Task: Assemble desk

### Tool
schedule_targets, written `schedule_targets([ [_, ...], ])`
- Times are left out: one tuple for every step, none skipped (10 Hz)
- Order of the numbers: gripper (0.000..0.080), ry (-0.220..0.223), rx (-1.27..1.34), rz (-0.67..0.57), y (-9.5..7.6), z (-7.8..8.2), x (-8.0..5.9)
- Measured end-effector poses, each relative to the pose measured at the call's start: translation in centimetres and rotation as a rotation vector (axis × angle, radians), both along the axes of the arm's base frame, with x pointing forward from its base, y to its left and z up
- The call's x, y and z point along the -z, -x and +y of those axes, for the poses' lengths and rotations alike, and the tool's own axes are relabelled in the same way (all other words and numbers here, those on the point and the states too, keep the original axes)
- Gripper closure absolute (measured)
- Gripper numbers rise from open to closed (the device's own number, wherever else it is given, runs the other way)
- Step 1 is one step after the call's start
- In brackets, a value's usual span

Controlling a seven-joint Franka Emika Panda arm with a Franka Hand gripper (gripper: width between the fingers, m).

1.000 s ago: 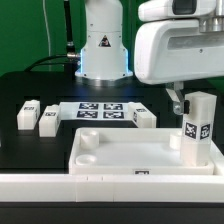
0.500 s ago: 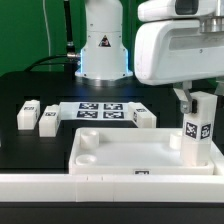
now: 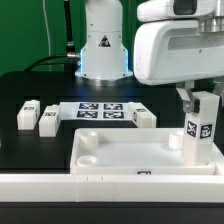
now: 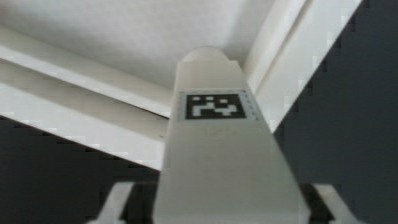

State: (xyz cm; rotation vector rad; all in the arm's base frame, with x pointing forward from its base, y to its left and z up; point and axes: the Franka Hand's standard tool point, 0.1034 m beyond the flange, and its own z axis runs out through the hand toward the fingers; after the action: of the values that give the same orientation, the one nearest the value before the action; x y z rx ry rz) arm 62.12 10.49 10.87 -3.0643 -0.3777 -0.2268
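Exterior, leg (image 3: 200, 135): upright at the desk top's (image 3: 120, 152) corner on the exterior view's right.
Exterior, gripper (image 3: 202, 98): clamped on the leg's upper end.
Wrist, leg: between both fingers (image 4: 121, 205), tag facing the camera.

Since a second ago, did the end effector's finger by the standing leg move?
Yes. Its finger slid toward the exterior view's right, closing onto the upright leg, judged against the still desk top.

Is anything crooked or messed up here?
No, nothing stands out. The leg stands straight at the desk top's corner on the exterior view's right, inside the gripper; three more legs lie beyond it.
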Motion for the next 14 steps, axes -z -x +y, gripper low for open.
schedule_targets([
  [0.0511, -0.012, 0.086, 0.005, 0.0, -0.1, 0.0],
  [0.0511, -0.027, 0.205, 0.012, 0.0, -0.2, 0.0],
  [0.0511, -0.039, 0.297, 0.018, 0.0, -0.2, 0.0],
  [0.0509, -0.048, 0.36, 0.022, 0.0, -0.2, 0.0],
  [0.0509, -0.058, 0.453, 0.028, 0.0, -0.2, 0.0],
  [0.0509, -0.063, 0.514, 0.031, 0.0, -0.1, 0.0],
  [0.0508, -0.065, 0.568, 0.031, 0.0, -0.5, 0.0],
  [0.0506, -0.067, 0.622, 0.031, -0.1, -1.0, 0.0],
  [0.0506, -0.066, 0.641, 0.031, -0.1, -1.1, 0.0],
  [0.0505, -0.067, 0.705, 0.039, 0.0, -1.4, 0.1],
  [0.0504, -0.064, 0.748, 0.046, 0.1, -1.9, 0.1],
  [0.0502, -0.065, 0.814, 0.048, 0.1, -2.3, 0.1],
  [0.0502, -0.06, 0.839, 0.047, 0.1, -2.8, 0.1],
  [0.0495, -0.06, 0.838, 0.046, 0.1, -2.8, 0.1],
])
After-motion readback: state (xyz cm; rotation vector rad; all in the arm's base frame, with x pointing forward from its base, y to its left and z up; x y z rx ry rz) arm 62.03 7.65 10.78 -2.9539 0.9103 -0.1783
